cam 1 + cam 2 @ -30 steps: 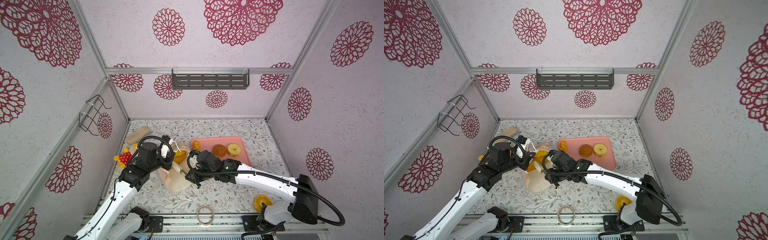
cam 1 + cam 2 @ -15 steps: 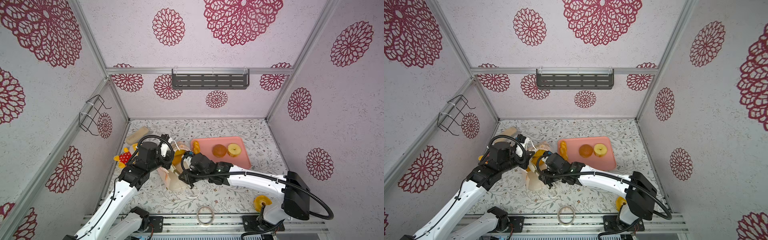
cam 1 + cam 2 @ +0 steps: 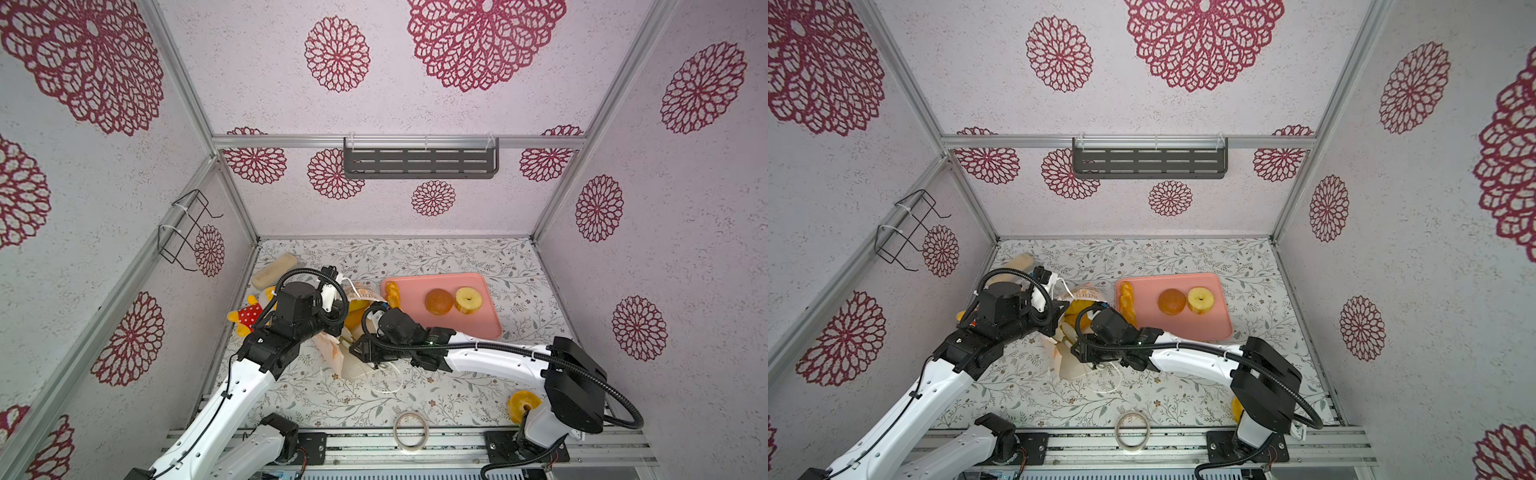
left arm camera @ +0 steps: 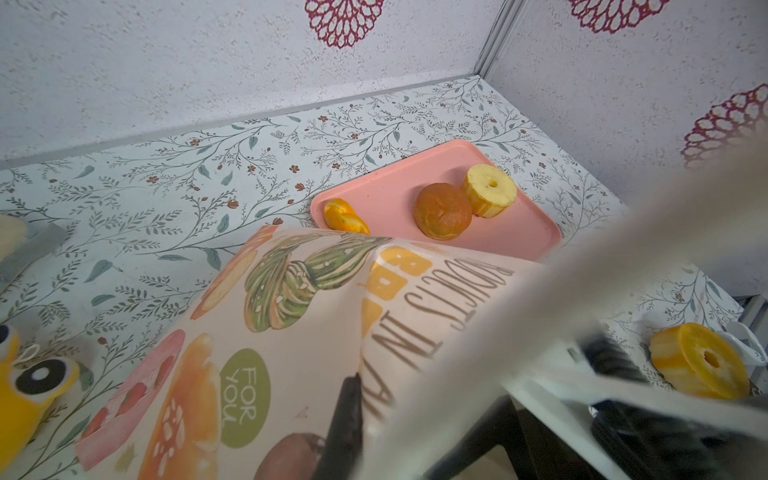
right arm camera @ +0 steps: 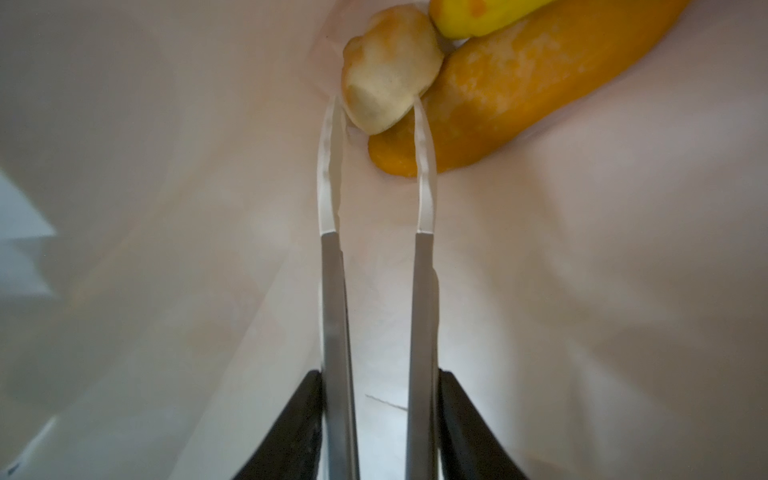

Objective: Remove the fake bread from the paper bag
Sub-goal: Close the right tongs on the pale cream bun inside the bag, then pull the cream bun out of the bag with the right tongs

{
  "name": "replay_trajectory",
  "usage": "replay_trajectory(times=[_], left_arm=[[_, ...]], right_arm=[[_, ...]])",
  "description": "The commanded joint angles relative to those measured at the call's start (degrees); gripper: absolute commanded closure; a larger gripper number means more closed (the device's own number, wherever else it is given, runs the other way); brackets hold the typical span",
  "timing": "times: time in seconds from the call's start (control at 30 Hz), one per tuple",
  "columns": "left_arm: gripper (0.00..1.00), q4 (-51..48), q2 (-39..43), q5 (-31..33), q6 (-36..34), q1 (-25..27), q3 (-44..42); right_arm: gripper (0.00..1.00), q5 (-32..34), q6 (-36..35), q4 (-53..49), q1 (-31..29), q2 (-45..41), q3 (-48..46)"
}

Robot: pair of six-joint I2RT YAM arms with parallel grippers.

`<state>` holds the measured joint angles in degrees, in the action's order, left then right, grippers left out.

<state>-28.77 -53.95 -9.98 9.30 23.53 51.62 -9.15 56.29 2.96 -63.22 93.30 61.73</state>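
The paper bag (image 4: 270, 332) is held up between the two arms, one end just beside the corner of the pink tray (image 3: 478, 328). The left tool (image 4: 348, 409) is closed on the bag's paper (only one dark finger shows, flat against the printed face). The right tool (image 5: 376, 108) reaches inside the bag with its jaws parted. Its clear fingertips (image 5: 328, 137) sit on either side of a pale piece (image 5: 390, 75) of fake bread and are not pressed shut on it. That piece rests against an orange loaf (image 5: 532, 83), and a yellow piece (image 5: 478, 16) lies against them, deeper in. Three breads sit on the tray: a braided stick (image 3: 392, 293) at its left end, and a brown bun (image 3: 439, 301) and a yellow ring (image 3: 468, 299) side by side, touching. A second ring (image 3: 524, 406) lies by the right arm's base.
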Motion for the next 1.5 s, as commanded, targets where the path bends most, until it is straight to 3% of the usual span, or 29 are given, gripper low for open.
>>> replay_trajectory(times=[0.0, 0.37, 0.77, 0.83, 0.93, 1.13, 1.27, 1.47], left_arm=[[1.0, 1.87, 0.96, -1.01, 1.2, 0.17, 0.69], [1.0, 4.07, 1.04, -1.09, 1.82, 0.18, -0.27], [1.0, 6.17, 1.99, -2.27, 2.78, 0.29, -2.21], [1.0, 6.6, 1.84, -2.52, 2.92, 0.24, -2.31], [1.0, 6.72, 1.83, -2.46, 3.09, 0.28, -2.48], [1.0, 4.88, 2.4, 1.22, 3.38, 0.21, -2.65], [1.0, 4.99, 3.22, 4.21, 4.65, 0.24, -3.87], [1.0, 6.26, 4.72, 6.98, 6.05, 0.28, -5.89]], right_arm=[[0.56, 1.2, 7.69, 13.3, 0.86, -1.21, -2.4], [0.53, -0.89, 18.33, 21.97, 1.15, 2.52, -1.44], [0.53, -0.45, 23.77, 28.0, 2.09, 8.84, 0.17], [0.59, -1.49, 23.85, 29.54, 2.44, 10.93, 1.72], [0.77, -2.44, 24.15, 31.12, 2.75, 11.94, 2.51], [0.98, -2.48, 21.89, 29.49, 2.71, 5.44, -3.54], [1.0, -1.43, 20.53, 28.73, 1.82, -2.1, -10.31], [1.0, 2.1, 15.5, 17.19, -0.47, -13.37, -13.85]])
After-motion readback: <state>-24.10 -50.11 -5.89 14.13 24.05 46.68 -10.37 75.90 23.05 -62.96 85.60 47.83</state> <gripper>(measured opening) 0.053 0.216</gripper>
